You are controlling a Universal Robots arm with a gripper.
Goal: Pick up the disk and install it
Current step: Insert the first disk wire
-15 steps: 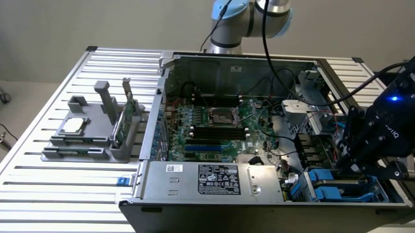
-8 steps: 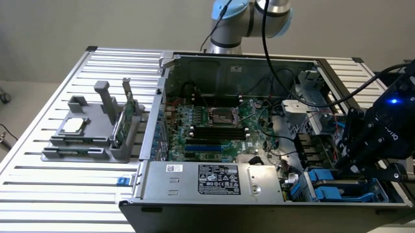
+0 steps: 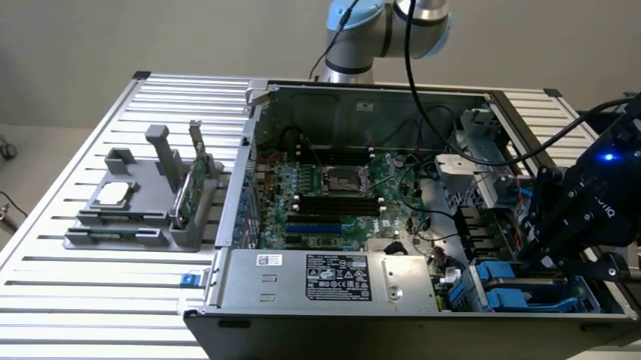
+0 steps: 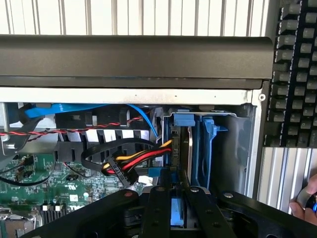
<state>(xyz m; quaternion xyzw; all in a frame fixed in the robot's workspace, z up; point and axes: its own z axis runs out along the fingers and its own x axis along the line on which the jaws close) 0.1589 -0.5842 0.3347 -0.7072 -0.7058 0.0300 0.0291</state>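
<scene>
Blue-framed disk [image 4: 182, 163] sits below the end effector [image 4: 173, 198] in the drive bay [image 3: 531, 289] on the exterior view's right; the jaws are opening and hold nothing.

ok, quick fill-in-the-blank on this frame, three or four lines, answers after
1. The open grey computer case lies on a ribbed ____ table.
2. The black gripper hangs over the bay holding the ____ plastic drive carrier.
3. The grey plastic holder with the small square silver chip stands outside the case at the exterior view's ____.

Answers: metal; blue; left
</scene>
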